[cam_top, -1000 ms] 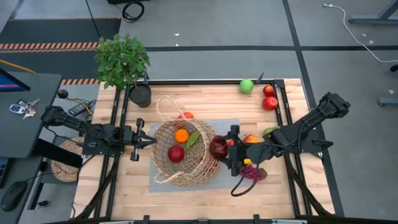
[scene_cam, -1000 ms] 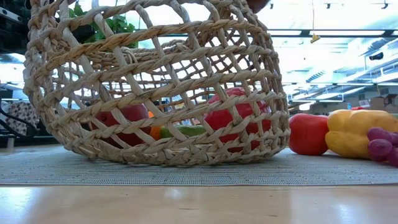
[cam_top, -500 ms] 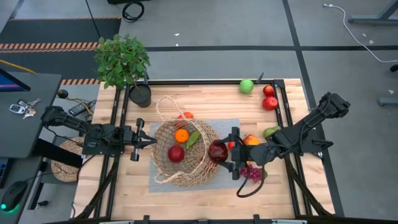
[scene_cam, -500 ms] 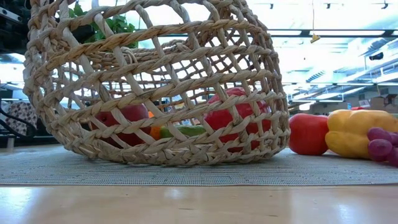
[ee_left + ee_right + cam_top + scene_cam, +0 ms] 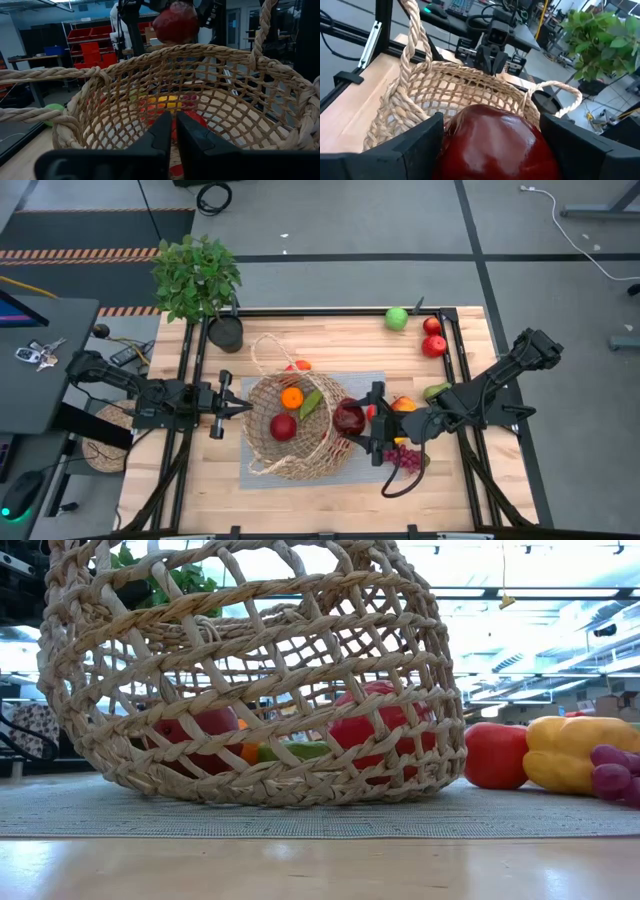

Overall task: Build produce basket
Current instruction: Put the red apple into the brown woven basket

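Pale wooden tabletop (image 5: 330, 340) fills the middle of the high view, and at its centre, on a grey mat (image 5: 262, 476), stands the large round tan wicker basket (image 5: 262, 442) with an orange, a red apple and a green piece inside. Over its right rim, the right gripper (image 5: 352, 420) grasps a dark red apple (image 5: 349, 418). Just left of the basket, the left gripper (image 5: 240, 407) is pinched closed on nothing.

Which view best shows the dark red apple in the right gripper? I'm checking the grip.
The right wrist view: the dark red apple fills its lower middle, between the right gripper's fingers. The high view shows it small, over the wicker basket's rim; the left wrist view from afar; the low view not at all.
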Motion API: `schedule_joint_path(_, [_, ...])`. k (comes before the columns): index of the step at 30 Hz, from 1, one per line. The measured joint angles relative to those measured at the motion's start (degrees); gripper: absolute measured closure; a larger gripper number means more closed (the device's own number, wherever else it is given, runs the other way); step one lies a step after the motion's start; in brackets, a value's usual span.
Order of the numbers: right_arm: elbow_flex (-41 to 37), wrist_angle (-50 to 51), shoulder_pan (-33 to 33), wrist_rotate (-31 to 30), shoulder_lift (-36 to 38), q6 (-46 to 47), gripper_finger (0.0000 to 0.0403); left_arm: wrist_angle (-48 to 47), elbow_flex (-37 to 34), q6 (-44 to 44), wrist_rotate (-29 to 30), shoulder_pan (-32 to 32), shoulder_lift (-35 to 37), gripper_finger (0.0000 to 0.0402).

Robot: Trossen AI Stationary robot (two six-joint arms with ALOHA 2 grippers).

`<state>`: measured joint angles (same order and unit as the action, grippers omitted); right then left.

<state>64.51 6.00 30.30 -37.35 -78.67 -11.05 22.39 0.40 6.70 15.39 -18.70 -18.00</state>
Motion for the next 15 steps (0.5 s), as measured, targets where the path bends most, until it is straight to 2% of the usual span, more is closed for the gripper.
schedule_joint_path(9, [0.00, 1.46, -0.58, 8.13, 0.00, -9.13, 0.0076, 0.00, 0.00, 0.00, -0.02, 0.00, 0.02, 0.0373])
schedule_joint_path(15, [0.00, 1.18, -5.14, 23.68, 0.00, -14.45, 0.0076, 0.00, 0.00, 0.00, -0.02, -0.02, 0.00, 0.0369])
